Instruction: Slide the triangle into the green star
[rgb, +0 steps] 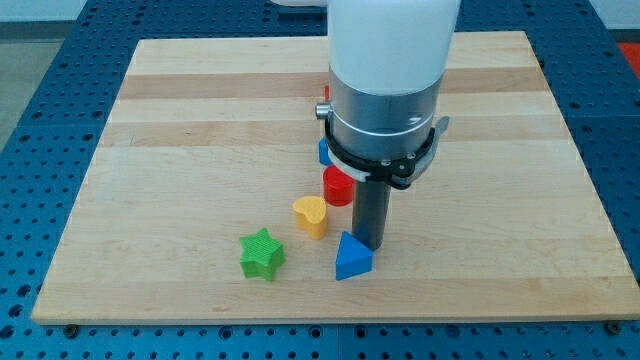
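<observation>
Board (200, 120): pale wooden top, planks laid across with visible grain bands, resting on a blue perforated base (40, 130).

Arm (390, 60): white cylindrical casing above a grey metal collar with a black ring clamp, ending in a straight dark rod. The tool has no jaws; it holds nothing. The tip (370, 245) stands on the board, just at the upper right of the blue triangle, touching or nearly touching it; contact cannot be told for certain.

Blue triangle (352, 258): solid, matte plastic look, pointed top, lying low in the view's centre, right of the green star and apart from it.

Green star (262, 254): chunky, matte, multi-pointed, toward the view's bottom left of the cluster. The strip of board between it and the triangle is bare wood.

Yellow block (311, 215): rounded, heart-like shape, above and between star and triangle.

Red block (338, 187): rounded, cylinder-like, just beside the rod, upper right of the yellow block.

Second blue block (324, 153): partly hidden behind the collar, shape not discernible.

Another red piece (326, 93): sliver only, at the casing's left edge.
</observation>
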